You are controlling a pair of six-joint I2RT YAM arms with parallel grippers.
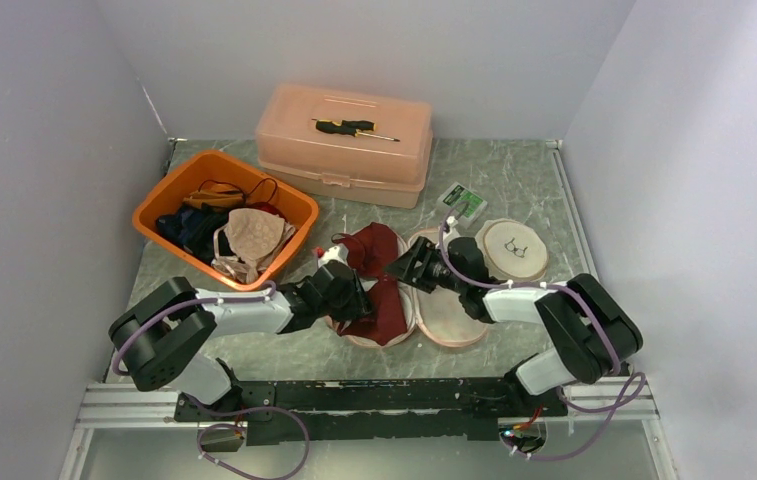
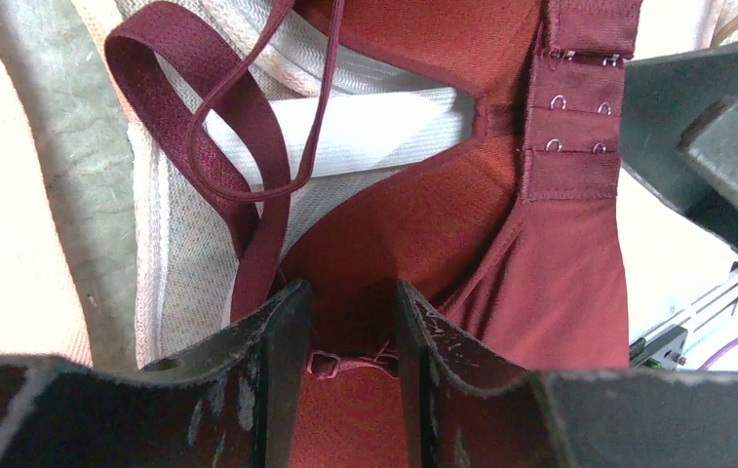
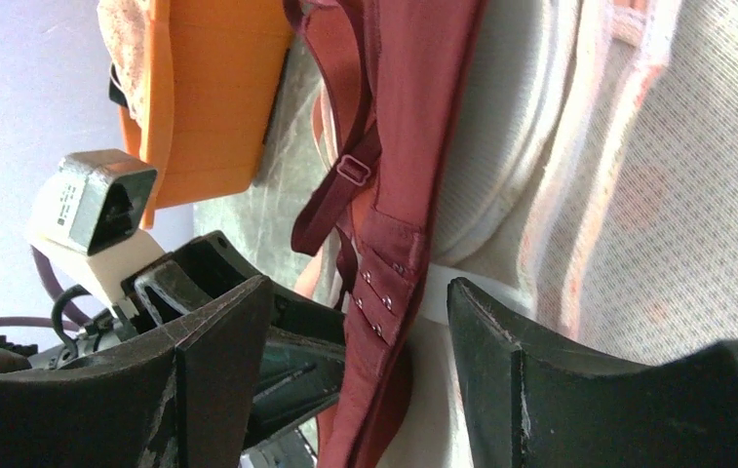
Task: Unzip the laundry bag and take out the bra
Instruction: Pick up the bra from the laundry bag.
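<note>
The left gripper [image 2: 350, 292] stood about half closed, its 2 fingers [image 2: 282, 370] pressed against a bunched fold of the dark red bra [image 2: 423, 214] that filled the gap between them, a small strap ring caught there too. The right gripper [image 3: 360, 292] was spread wide and gripped nothing; the bra's hook band hung loose between its fingers [image 3: 501, 370], touching neither. The 2 grippers faced each other closely over the garment.

The bra lay partly on the opened laundry bag [image 1: 454, 320], a white mesh pouch with pink trim, near the middle of the tabletop and closer to its near edge. One strap looped over the mesh.

An orange bin [image 1: 159, 215] holding other garments sat toward the left edge. A peach plastic box [image 1: 344, 160] stood along the far edge, with a screwdriver [image 1: 354, 127] on its lid.
</note>
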